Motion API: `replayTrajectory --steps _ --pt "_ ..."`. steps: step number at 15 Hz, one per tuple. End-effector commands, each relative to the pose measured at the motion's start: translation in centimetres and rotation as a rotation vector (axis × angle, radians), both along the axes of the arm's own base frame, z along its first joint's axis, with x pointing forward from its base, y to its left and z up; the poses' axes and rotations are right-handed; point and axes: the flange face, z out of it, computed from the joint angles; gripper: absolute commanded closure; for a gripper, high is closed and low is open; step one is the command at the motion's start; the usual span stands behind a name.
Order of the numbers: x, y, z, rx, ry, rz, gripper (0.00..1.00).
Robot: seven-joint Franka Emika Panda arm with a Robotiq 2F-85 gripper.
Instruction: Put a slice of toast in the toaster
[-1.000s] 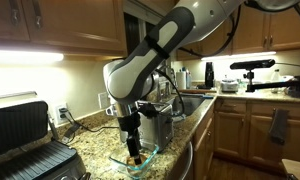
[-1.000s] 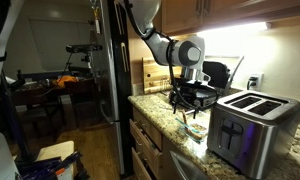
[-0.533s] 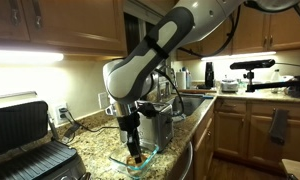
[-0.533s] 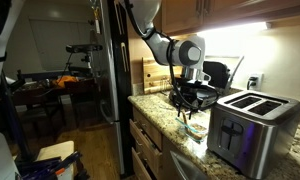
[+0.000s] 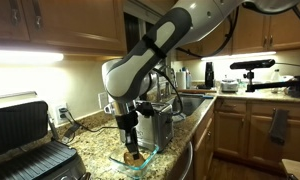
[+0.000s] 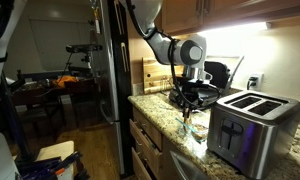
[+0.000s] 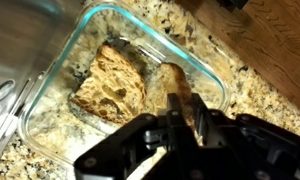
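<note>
Presently the gripper point(image 7: 188, 112) is lowered into the glass dish point(image 7: 52, 125), which sits on the granite countertop point(image 5: 90, 140) close to its front edge. In the wrist view, the fingers are pinched on a slice of toast point(image 7: 173, 82) standing on edge near the dish's middle. A second slice point(image 7: 108, 88) lies flat just beside it in the same dish. The toaster point(image 5: 157, 125) stands just behind the dish, slots point(image 6: 252, 100) facing up. A contact grill point(image 5: 25, 140) sits on the counter, close to the dish.
</note>
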Motion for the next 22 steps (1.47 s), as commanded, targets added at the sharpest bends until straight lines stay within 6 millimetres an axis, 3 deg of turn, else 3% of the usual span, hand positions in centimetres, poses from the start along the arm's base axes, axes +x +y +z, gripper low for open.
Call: replayTrajectory --steps 1,9,22 --pt "0.3 -0.4 -0.2 -0.018 0.004 -0.013 0.91" --pt "0.3 -1.2 1.7 -0.016 -0.052 -0.059 0.91" --pt "-0.6 -3.7 7.9 -0.006 -0.219 -0.14 0.91"
